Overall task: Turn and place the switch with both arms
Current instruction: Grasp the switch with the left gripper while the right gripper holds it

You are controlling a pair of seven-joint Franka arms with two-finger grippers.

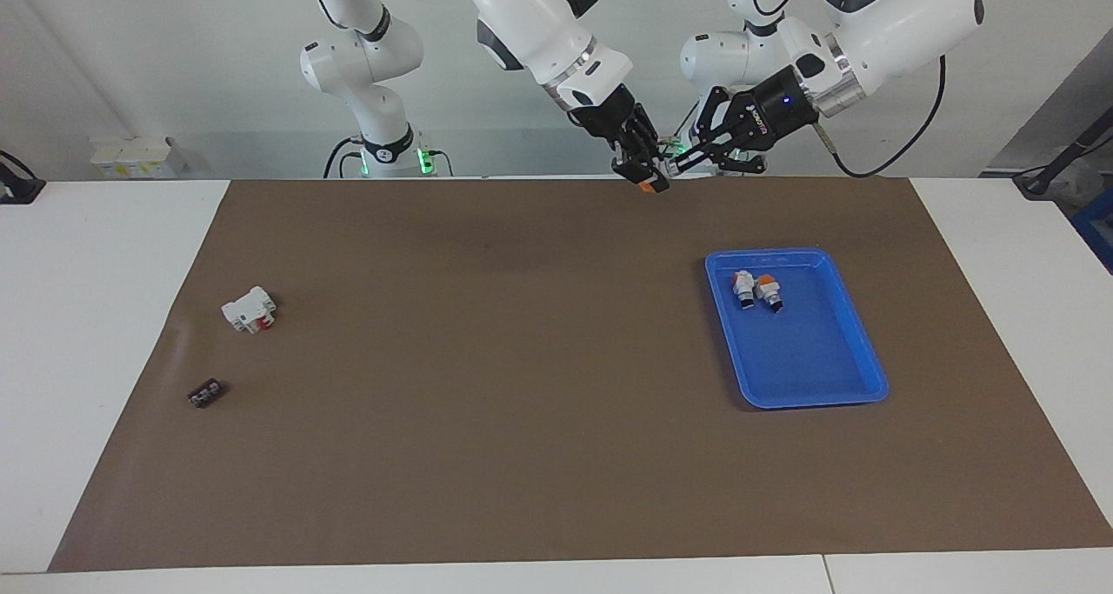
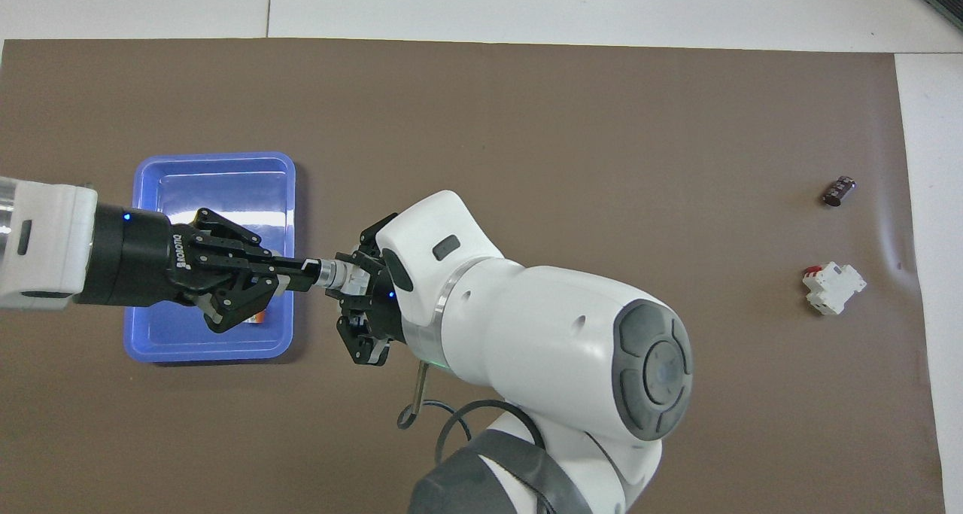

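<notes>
Up in the air over the brown mat, at the robots' edge of the table, the two grippers meet on one switch. The right gripper comes down at a slant from its arm and its fingers are closed on the switch body, whose orange block shows just below the fingertips in the facing view. The left gripper reaches in sideways from the left arm's end; in the overhead view its fingers lie close together on the silver-ringed end of the same switch. It looks to be gripping that end, though the contact is hard to judge from here. So both arms have hold of the switch, off the table and well above the mat.

Farther from the robots, toward the left arm's end of the table, a blue tray sits on the mat. Two more small switches lie in it side by side, in the corner nearest the robots, each with a white body and dark end; one shows orange.

Toward the right arm's end, a white block with red parts lies on the mat, and a small flat black piece lies farther from the robots than it, apart from it.
</notes>
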